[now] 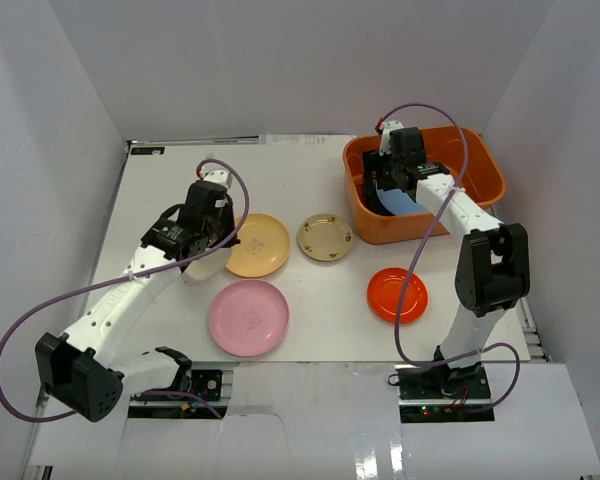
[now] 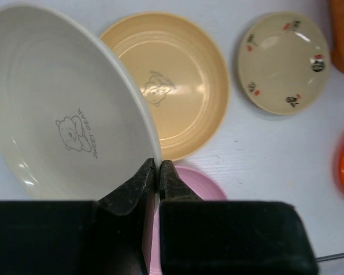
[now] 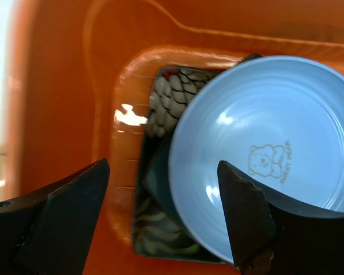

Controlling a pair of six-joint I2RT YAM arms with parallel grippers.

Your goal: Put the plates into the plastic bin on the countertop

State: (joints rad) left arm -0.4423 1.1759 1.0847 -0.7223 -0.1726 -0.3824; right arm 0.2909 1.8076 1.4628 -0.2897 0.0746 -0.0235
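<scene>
- The cream plate [image 2: 63,109] is pinched at its rim by the closed jaws of the left gripper [image 2: 158,172]; a bear and "SWEET BEAR" are printed inside.
- The blue plate [image 3: 264,154], printed alike, rests face up in the plastic bin [image 1: 370,225], below the right gripper [image 3: 160,172], whose jaws are spread and hold nothing.
- The bin's long axis runs left to right at the countertop's [image 1: 320,310] far right.
- The yellow plate [image 2: 172,86], tan plate [image 2: 284,60], pink plate [image 1: 248,317] and orange-red plate [image 1: 397,294] lie flat on the countertop.

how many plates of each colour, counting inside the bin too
cream plate: 1
yellow plate: 1
tan patterned plate: 1
pink plate: 1
orange-red plate: 1
blue plate: 1
total: 6, plus something dark under the blue plate, which I cannot identify
</scene>
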